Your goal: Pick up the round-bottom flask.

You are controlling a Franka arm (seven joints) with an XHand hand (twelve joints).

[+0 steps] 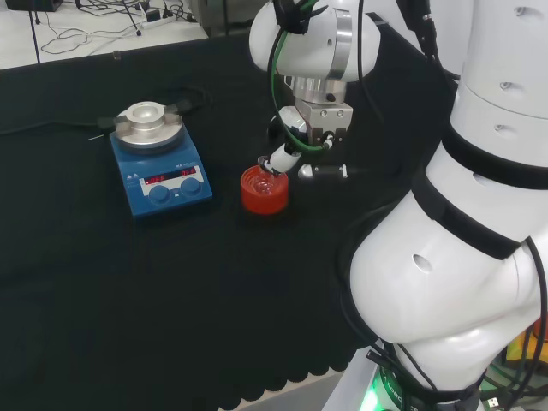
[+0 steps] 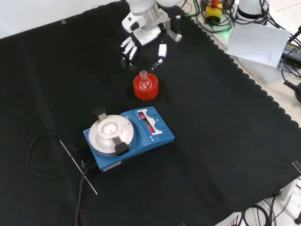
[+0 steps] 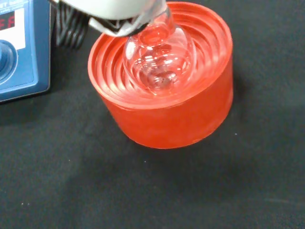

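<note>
A small clear round-bottom flask (image 2: 144, 81) sits upright in a red ribbed ring stand (image 2: 146, 91) near the middle of the cloth. In the front view the hand (image 2: 141, 36) hangs just beyond the stand, and its fingers (image 2: 129, 52) point down, spread and nearly straight, with nothing held. Seen from the head view, the hand (image 1: 313, 127) is up and to the right of the stand (image 1: 264, 195), with one fingertip (image 1: 281, 159) close to the flask (image 1: 266, 175). The wrist view has the flask (image 3: 159, 56) in the stand (image 3: 177, 121), and a blurred white part of the hand (image 3: 114, 13) next to its neck.
A blue stirrer hotplate (image 2: 128, 137) with a round metal top stands nearer the front view's camera than the stand; its black cable (image 2: 44, 155) coils to the left. A thin rod (image 2: 79, 167) lies by it. The arm's white links (image 1: 454, 257) stand at the head view's right.
</note>
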